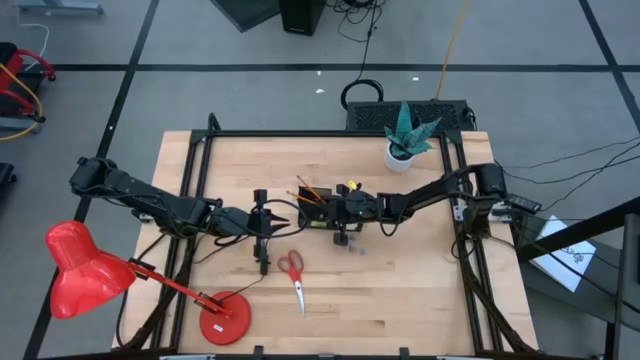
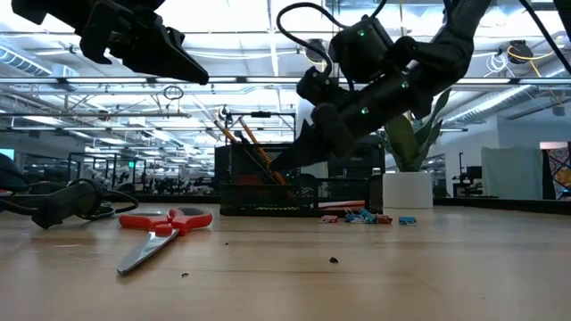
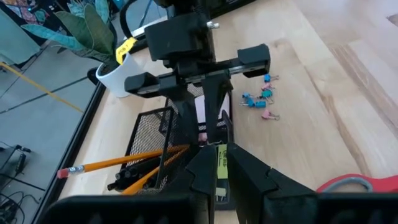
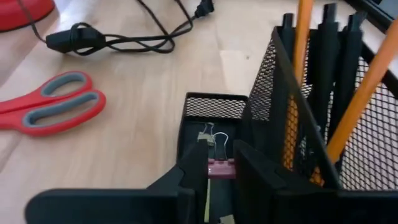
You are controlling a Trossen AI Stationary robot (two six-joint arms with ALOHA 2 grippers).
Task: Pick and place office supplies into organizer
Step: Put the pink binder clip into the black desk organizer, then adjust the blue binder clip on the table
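A: What sits past the right gripper (image 4: 214, 171)?
B: The black mesh organizer (image 4: 273, 112). Its tall compartment holds orange pencils (image 4: 357, 102) and black pens (image 4: 326, 68), all upright or leaning.
A: And the low compartment?
B: A pink binder clip (image 4: 217, 165) with silver handles lies there, right between the dark fingers (image 4: 189, 171).
A: Anything on the wood?
B: Red-handled scissors (image 4: 53, 112) lie flat beside the organizer, and a black cable (image 4: 124, 37) curls farther off
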